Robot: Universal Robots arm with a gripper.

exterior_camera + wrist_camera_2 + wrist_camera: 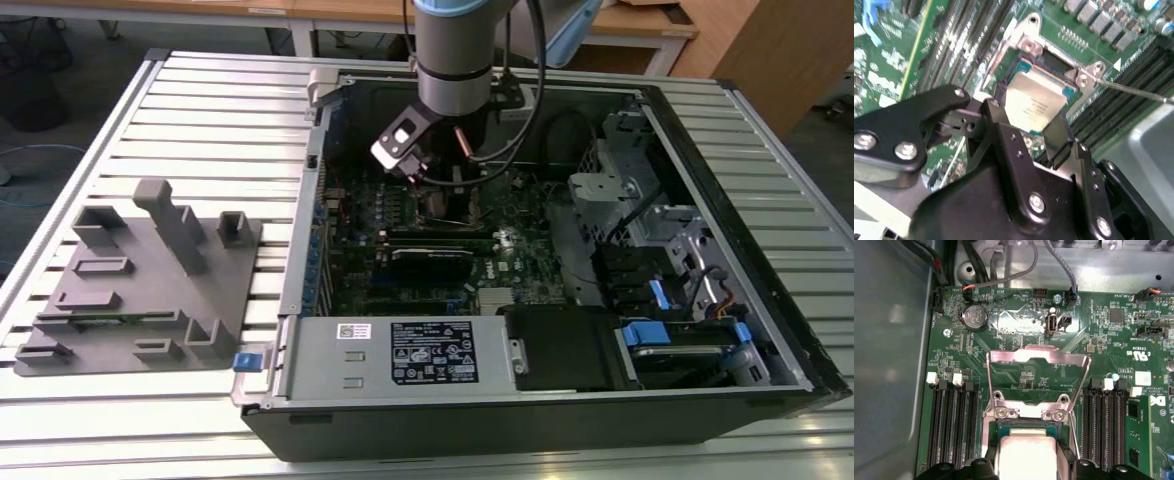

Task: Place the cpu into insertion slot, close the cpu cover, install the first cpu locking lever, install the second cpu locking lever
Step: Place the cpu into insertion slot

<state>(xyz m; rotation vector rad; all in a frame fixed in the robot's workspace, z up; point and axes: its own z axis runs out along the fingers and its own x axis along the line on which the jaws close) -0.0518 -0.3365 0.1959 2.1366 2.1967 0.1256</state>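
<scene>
Your pincer (1026, 122) is set wide on the chip (1035, 102), with a black finger (999, 125) pressed to each of two opposite edges. The chip sits right between them, low over the square socket (1053, 60) in the green board (1104, 340). You cannot tell whether it is fully seated. Just beyond the pincer, the metal cover (1036, 356) stands swung up on its hinge, and the board shows through its window. The socket is uncovered. A thin metal lever (1134, 91) sticks out free to one side of the pincer. Long black memory slots (951, 425) run along both flanks of the pincer. Farther past the cover lies a round coin battery (974, 317). In the exterior view the arm (454, 60) reaches down into the open computer case (534, 430). Well away from the pincer, toward the exterior view's left, a grey holder tray (134, 290) rests on the slatted table (200, 100).
</scene>
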